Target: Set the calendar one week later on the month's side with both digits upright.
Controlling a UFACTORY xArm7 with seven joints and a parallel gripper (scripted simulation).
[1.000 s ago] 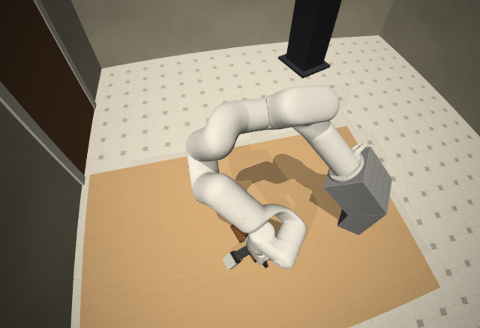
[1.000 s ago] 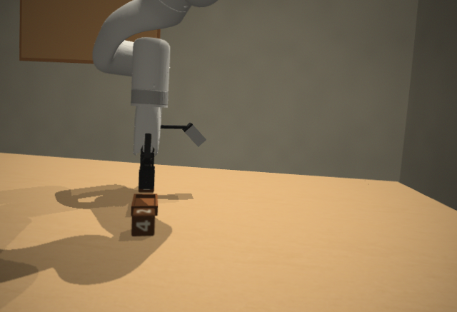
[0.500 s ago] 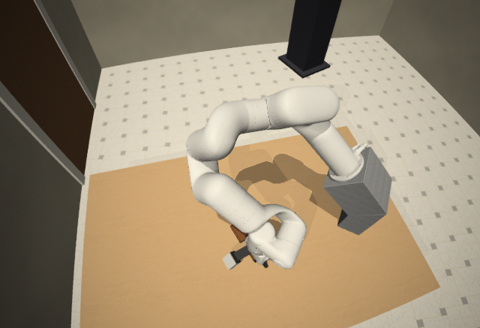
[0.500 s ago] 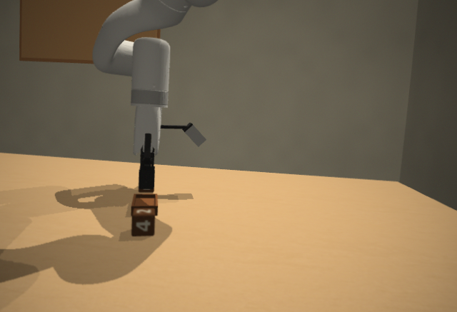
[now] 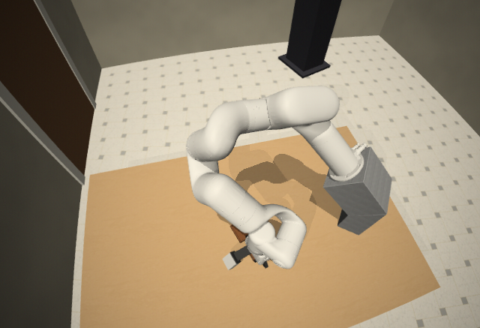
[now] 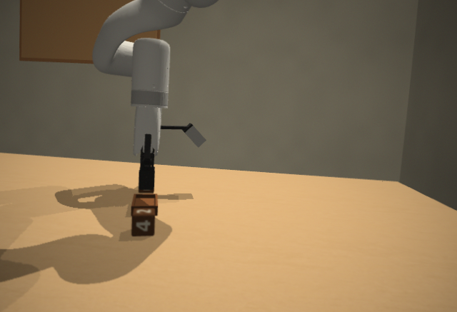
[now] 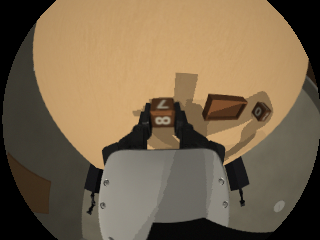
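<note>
My gripper (image 6: 146, 186) (image 7: 162, 109) is shut on a dark brown cube (image 7: 162, 120), with a fingertip against each side. In the wrist view the held cube shows an 8 on its near face and a 7 on the face beyond, both turned sideways. I cannot tell whether it touches the table. The reddish-brown tray (image 6: 145, 201) (image 7: 223, 107) is empty, right of the gripper in the wrist view. The other cube (image 6: 143, 225) (image 7: 261, 111) stands outside the tray, past its far side from the gripper. It shows a sideways 4 in front and a 2 on top in the exterior view.
The wooden table (image 5: 154, 289) (image 6: 295, 249) lies under everything. The grey base block (image 5: 356, 196) carries the arm at the table's right side in the top view. The arm hides most of the gripper there. A black pillar (image 5: 316, 18) stands on the floor beyond the table.
</note>
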